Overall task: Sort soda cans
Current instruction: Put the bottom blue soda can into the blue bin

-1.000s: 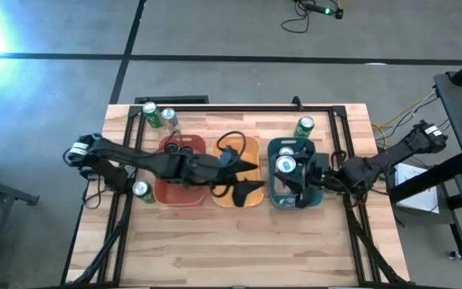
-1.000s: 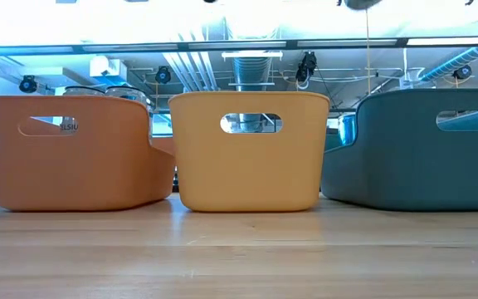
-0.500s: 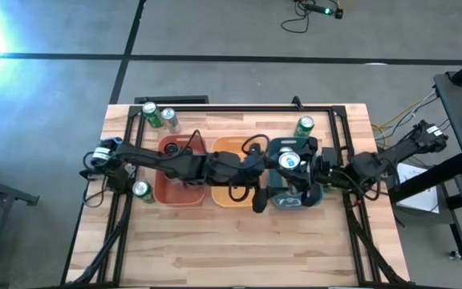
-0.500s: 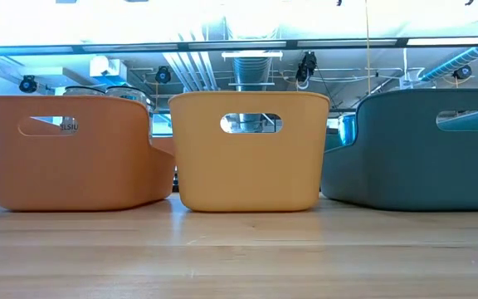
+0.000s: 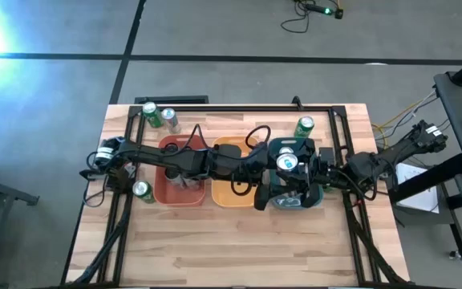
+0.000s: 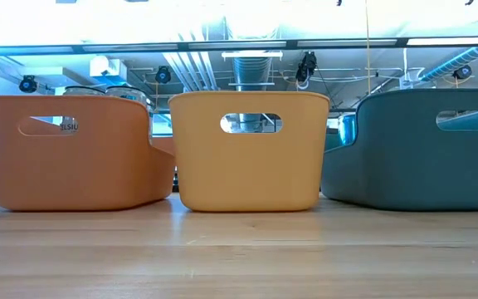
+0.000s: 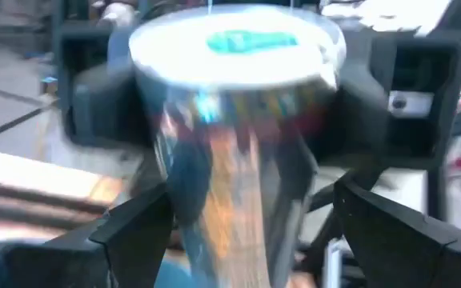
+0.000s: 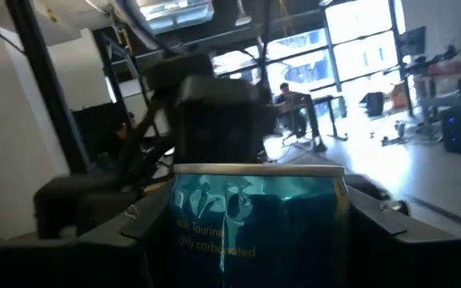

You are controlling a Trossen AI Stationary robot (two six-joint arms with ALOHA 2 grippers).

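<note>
can in play: silver-blue can is sitting upright between the right claw's fingers, over the teal bin; teal label is filling the right wrist view.
right claw: gripping that can; fingers are bracketing both sides of it in the right wrist view. Looks like it's holding high so the other arm can reach the can body.
left claw: is reaching across the orange bin and sitting just beside the right claw, fingers spread either side of the same can. Not closing on it yet, so released. I'd call this a handover, or two arms contending for one can; can't say which.
cans near left arm base: two by the bench's far corner, one green one beside the red bin.
can beyond right claw: one green, standing on the bench behind the teal bin.
count: five cans clearly showing, plus more inside the teal bin under the claws, number unclear. Three bins: red, orange, teal.
bin contents: red bin is mostly hidden by the left arm; can't count there.
</note>
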